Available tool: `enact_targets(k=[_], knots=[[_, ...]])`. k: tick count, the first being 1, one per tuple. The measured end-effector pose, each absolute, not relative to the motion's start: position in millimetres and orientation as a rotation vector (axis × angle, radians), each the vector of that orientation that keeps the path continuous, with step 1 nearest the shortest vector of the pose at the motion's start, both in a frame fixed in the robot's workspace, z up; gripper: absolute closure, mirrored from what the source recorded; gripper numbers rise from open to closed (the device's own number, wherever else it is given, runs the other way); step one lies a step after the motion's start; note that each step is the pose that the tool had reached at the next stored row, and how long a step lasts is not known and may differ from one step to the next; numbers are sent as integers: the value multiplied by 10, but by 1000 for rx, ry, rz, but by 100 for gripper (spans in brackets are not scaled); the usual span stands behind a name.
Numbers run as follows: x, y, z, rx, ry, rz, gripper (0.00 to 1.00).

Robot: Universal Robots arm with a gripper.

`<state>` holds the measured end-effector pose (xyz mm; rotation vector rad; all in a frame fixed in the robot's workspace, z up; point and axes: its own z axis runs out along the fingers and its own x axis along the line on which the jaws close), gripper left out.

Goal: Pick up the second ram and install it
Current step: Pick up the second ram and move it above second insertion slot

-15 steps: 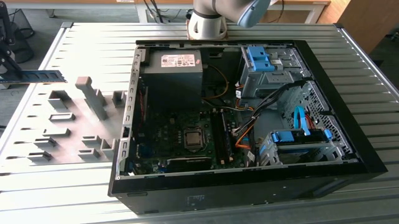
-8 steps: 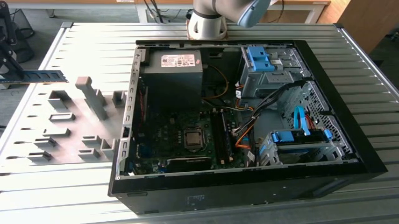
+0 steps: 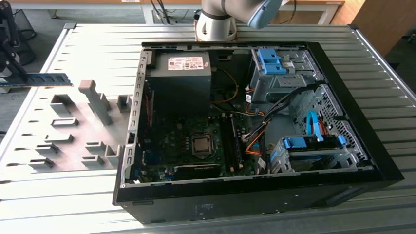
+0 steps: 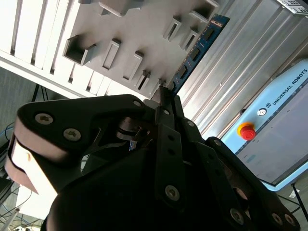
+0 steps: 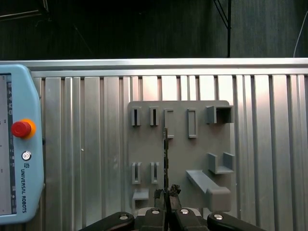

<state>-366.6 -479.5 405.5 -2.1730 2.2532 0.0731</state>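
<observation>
Aloft, gripper (image 5: pixel 166 193) pinches second ram (image 3: pixel 46 79) over fixture plate (image 5: pixel 180 144) beside computer case (image 3: pixel 390 170).

Bright, even daylight fills the exterior view. The ribbed aluminium table (image 3: pixel 65 209) is washed pale by glare, while the inside of the open computer case (image 3: pixel 247 202) lies in deep shadow. Blocks on the grey fixture plate (image 3: pixel 71 141) cast short, soft shadows. In the second wrist view the black gripper (image 4: pixel 163 94) is almost a silhouette against shining metal, and the second ram (image 4: pixel 197 50) in its grip shows clear blue. In the first wrist view the room beyond the table is nearly black.
</observation>
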Motion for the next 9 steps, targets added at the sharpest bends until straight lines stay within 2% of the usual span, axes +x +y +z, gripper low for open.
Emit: enact_targets(k=[9], knots=[[-3634,-4795,4056,-2173,2253,73,86]])
